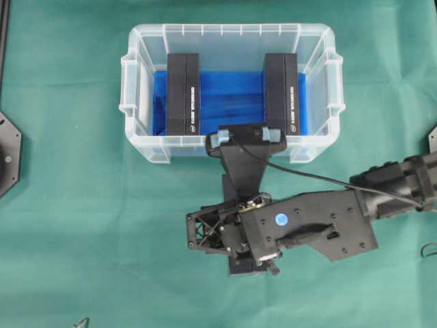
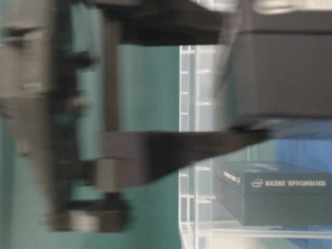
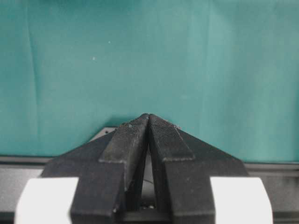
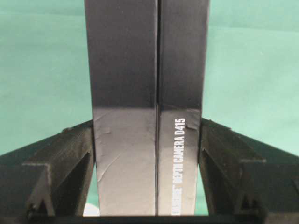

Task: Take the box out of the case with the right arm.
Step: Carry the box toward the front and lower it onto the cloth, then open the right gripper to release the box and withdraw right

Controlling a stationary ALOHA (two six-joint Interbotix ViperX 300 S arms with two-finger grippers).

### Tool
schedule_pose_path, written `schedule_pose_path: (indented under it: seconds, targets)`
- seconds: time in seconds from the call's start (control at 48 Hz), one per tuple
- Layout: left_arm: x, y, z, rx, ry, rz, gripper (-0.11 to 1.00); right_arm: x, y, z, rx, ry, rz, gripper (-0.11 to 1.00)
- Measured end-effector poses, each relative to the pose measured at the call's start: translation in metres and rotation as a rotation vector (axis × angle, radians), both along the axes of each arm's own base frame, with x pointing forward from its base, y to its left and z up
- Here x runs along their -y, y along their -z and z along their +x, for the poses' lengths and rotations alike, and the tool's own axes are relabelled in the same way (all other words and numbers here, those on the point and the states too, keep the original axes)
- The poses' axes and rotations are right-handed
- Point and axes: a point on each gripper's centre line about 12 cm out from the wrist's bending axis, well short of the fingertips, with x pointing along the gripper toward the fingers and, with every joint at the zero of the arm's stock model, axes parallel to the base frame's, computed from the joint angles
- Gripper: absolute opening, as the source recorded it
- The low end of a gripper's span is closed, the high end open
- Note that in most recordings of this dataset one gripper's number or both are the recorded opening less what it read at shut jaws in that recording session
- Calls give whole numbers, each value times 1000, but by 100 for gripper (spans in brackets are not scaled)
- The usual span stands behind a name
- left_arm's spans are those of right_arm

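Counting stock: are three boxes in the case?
No, the overhead view shows only two boxes in the case.

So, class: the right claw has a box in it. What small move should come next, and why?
Probably lower the box to the green cloth and let go. The right claw clamps the box over bare cloth, outside the case, where two other boxes sit.

Overhead view looks straight down on the green cloth point(image 1: 82, 225), the clear case point(image 1: 143, 147) and the right arm point(image 1: 314, 225). Table-level view sits low and close beside the case point(image 2: 188, 155), sharing it with the overhead. Left wrist view faces bare cloth point(image 3: 140, 56) over its fingers point(image 3: 128, 140). Right wrist view looks closely along a black box point(image 4: 140, 107), cloth behind.
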Motion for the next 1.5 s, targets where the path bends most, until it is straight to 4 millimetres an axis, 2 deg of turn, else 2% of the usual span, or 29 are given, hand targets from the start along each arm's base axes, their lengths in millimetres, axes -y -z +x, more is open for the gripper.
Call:
schedule_pose_path:
  seconds: [0.167, 0.292, 1.041, 1.187, 1.5]
  targets:
    - [0, 1, 0, -2, 0, 0, 0, -2, 32, -2, 15, 25, 37, 66]
    - [0, 0, 0, 0, 0, 0, 0, -3, 42, -2, 34, 25, 51, 66]
    - [0, 0, 0, 0, 0, 0, 0, -4, 43, -2, 42, 26, 57, 67]
    - [0, 0, 0, 0, 0, 0, 0, -4, 43, -2, 42, 27, 59, 93]
    - [0, 0, 0, 0, 0, -1, 0, -4, 43, -2, 42, 26, 57, 88]
